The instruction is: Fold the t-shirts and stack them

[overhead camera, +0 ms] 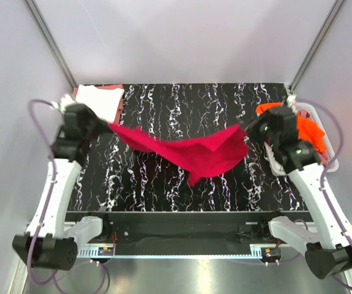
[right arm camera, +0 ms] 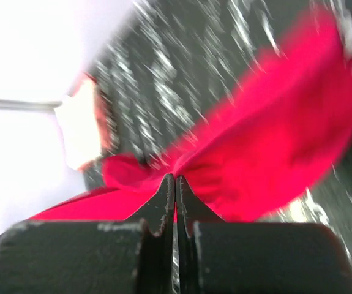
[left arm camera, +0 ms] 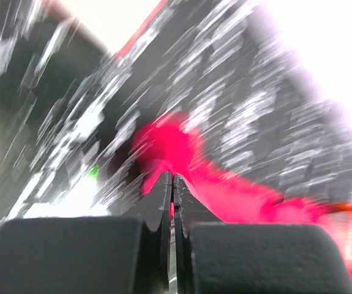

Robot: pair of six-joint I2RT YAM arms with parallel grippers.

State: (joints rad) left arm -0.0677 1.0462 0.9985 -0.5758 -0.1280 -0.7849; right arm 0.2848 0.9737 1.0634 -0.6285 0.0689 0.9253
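The crimson t-shirt (overhead camera: pixel 194 153) hangs in the air above the middle of the table (overhead camera: pixel 163 190), stretched between the two arms and sagging at its centre, with one loose flap drooping toward the near side. The sag and the bunched folds indicate a light, limp cloth with no stiffness. It is expected to drape wherever it is unsupported, to crease readily and to slide on the smooth table rather than hold a shape. Hold is best taken at edges or corners, well apart, so that the cloth hangs flat between them. A grip on the middle would only gather it. The left pincer (overhead camera: pixel 106 126) is closed on one end of the shirt, red cloth nipped between its fingertips in the left wrist view. The right pincer (overhead camera: pixel 247 130) is closed on the opposite end in the same manner. Both wrist views are blurred, so which seam or hem is held cannot be told. A folded stack (overhead camera: pixel 96 98), white on top with a pinkish edge showing, lies at the far-left corner. At the far-right edge a white basket (overhead camera: pixel 315 111) contains an orange t-shirt (overhead camera: pixel 307 130), unfolded and partly hidden by the right arm.
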